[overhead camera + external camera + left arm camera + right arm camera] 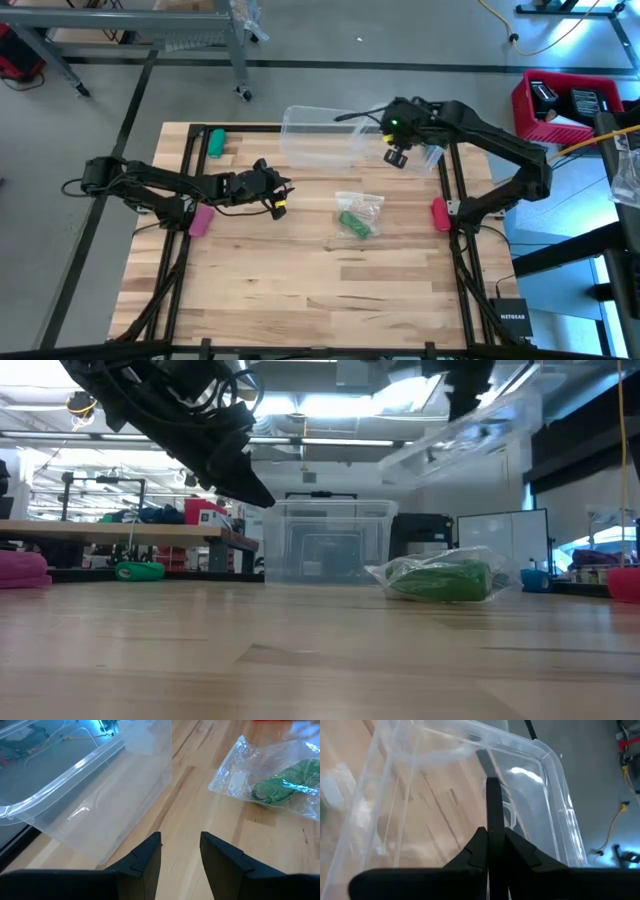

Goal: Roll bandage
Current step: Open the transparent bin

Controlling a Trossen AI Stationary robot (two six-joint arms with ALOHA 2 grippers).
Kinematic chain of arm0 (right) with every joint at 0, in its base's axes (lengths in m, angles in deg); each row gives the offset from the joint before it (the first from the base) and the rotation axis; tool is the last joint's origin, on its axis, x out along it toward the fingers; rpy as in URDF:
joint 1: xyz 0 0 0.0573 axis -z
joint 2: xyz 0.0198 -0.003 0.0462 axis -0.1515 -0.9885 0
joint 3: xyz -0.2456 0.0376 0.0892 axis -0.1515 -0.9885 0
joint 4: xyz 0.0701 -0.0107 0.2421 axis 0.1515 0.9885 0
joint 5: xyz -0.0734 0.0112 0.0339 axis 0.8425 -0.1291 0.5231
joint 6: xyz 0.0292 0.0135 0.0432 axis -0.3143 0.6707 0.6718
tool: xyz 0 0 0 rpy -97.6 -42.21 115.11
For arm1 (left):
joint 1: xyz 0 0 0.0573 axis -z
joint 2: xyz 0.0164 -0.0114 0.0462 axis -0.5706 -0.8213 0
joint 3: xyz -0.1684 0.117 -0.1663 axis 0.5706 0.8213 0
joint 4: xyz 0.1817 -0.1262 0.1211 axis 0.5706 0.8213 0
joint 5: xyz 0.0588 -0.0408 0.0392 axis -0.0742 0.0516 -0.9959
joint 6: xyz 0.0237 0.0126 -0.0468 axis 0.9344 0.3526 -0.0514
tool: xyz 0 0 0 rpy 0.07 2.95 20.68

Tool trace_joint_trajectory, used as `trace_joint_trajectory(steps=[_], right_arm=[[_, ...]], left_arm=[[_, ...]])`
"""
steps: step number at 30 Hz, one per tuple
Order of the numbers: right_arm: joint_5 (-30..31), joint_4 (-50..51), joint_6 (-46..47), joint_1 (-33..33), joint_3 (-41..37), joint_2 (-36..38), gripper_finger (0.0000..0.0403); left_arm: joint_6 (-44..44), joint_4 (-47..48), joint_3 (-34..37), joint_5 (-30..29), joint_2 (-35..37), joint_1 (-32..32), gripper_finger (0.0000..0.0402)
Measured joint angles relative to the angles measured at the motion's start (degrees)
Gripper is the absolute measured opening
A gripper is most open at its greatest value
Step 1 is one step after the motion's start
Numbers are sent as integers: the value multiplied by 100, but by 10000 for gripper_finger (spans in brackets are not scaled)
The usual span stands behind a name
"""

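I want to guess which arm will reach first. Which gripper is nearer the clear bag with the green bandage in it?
Left. The left gripper hovers well to the left of the bag, open. The right gripper is farther back, holding up a clear plastic lid.

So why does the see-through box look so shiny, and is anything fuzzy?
In the left wrist view, ceiling lights glare white along the clear box's rim; in the right wrist view, a bright patch shines on the raised clear lid. In the low view, the near table is soft, and the bagged green bandage glints.

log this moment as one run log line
left hand: open, above table, empty | right hand: shut on raised clear plastic lid | green bandage in clear plastic bag: on table, untouched
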Motion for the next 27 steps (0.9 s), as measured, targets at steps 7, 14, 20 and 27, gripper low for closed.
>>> trace_joint_trajectory(steps=[7,14,20,27], right_arm=[[331,287,1132,-246,-91,520,42],[583,260,2244,-223,-1263,969,43],[482,-552,2648,-222,-2530,1080,45],[274,-2183,2723,-220,-3633,861,43]], left_arm=[[-14,15,0,0,0,0,127],[-107,33,0,0,0,0,127],[-1,-7,0,1,0,-2,127],[-1,-2,0,2,-2,-2,127]])
